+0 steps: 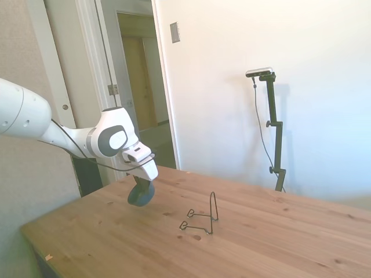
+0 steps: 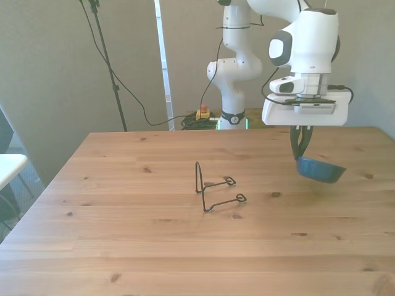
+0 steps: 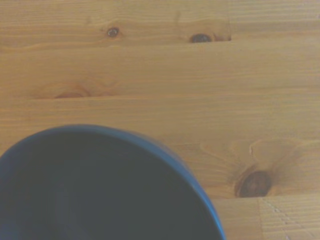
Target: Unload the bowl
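Table (image 2: 154, 246), gripper-held (image 2: 300, 148) bowl (image 2: 321, 171) above.

The wire rack (image 2: 216, 188) stands mid-surface (image 2: 123, 234); the bowl (image 2: 321, 170) hangs under the gripper (image 2: 300, 148), toward the front view's right.

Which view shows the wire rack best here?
The front view: the wire rack stands whole and unobstructed mid-table, its upright loop and two feet clear. The side view shows the rack too, smaller and thinner against the wood. The wrist view misses it, showing only the bowl over bare table.
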